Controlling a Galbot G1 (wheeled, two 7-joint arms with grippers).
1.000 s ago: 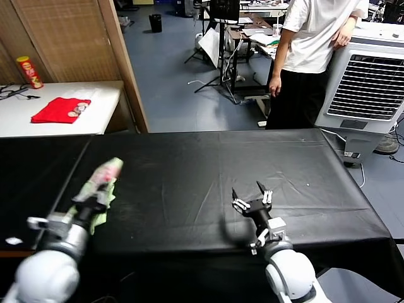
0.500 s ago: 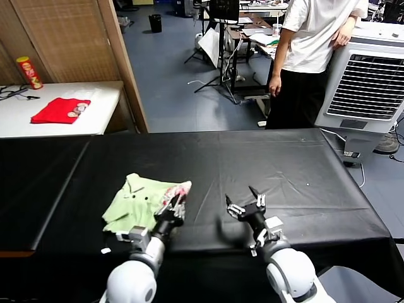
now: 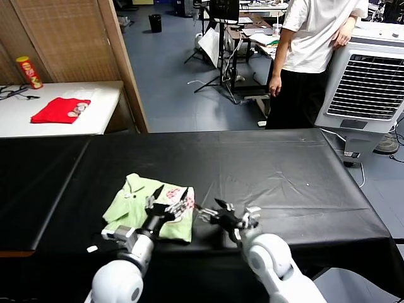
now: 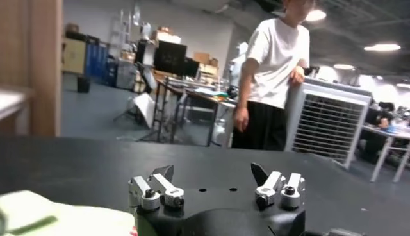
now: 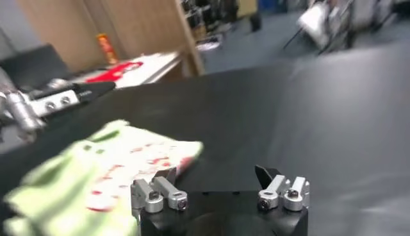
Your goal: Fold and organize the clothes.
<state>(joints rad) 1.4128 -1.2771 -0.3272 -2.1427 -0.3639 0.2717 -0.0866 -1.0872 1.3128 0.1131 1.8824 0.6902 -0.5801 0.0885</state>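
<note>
The pale green shirt (image 3: 148,205) lies crumpled on the black table (image 3: 284,170), toward the near edge and left of centre, its small collar at the far end and its pink-and-white printed patch at the far right corner; in the right wrist view the same shirt (image 5: 109,173) spreads over the black cloth with the print facing up. The left pincer (image 3: 167,201) hovers over the shirt's near right part, fingers spread wide with nothing between them; its own wrist view shows both fingers (image 4: 157,189) parted above bare black cloth, a strip of green at the frame's corner. The right pincer (image 3: 228,216) sits just beside the shirt's right edge, low over the table, also wide apart and holding nothing; the two pincers are near each other. Beyond the table, a person in a white T-shirt (image 3: 319,38) stands beside a white air cooler (image 3: 366,82); on a white side table (image 3: 38,120) at the far left lie a red folded garment (image 3: 61,109) and a tall red-and-yellow can (image 3: 29,71).
</note>
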